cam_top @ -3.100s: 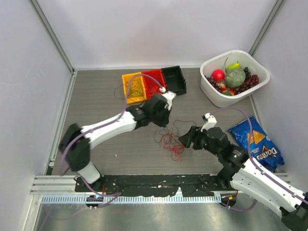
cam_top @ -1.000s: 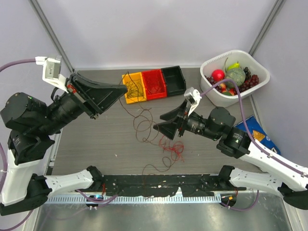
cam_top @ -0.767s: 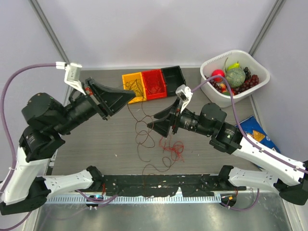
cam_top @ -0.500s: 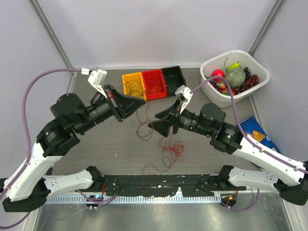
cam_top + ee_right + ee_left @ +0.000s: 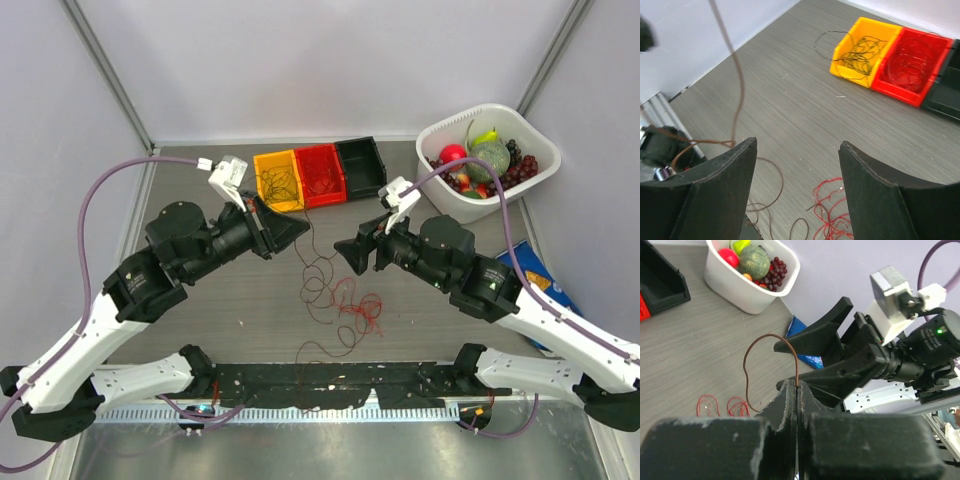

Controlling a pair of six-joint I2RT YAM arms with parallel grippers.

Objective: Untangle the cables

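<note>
Left gripper (image 5: 797,390) is clamped fully shut on the brown cable (image 5: 771,336), pinched right at the fingertips. The rest of that wire drops in loose curls to the middle of the desk (image 5: 250,310). Its lower loops lie just beside the red tangle (image 5: 365,313), a bit toward the near edge, and I can't tell from up top whether the two are actually hooked together. Right gripper (image 5: 797,145) is wide open with nothing in it, raised and facing the left one, and the brown strand hangs off to one side of its fingers. My take on doing this well is to lift slowly and watch the red loops. If they start to ride up, I'd bring the right one down to hold the red bunch against the desk rather than yank. This stuff is hair-thin and springy and looks like it holds its curl, so it'll snag on itself easily, and a fingertip pinch could slip. The pads look matte black and slightly rough, which should help. The desk is dull grey with a fine wood grain. The yellow bin (image 5: 862,50) on the far edge holds dark wires and the red bin (image 5: 912,65) beside it holds red ones, both shiny plastic, so I'm guessing brown goes in yellow.
</note>
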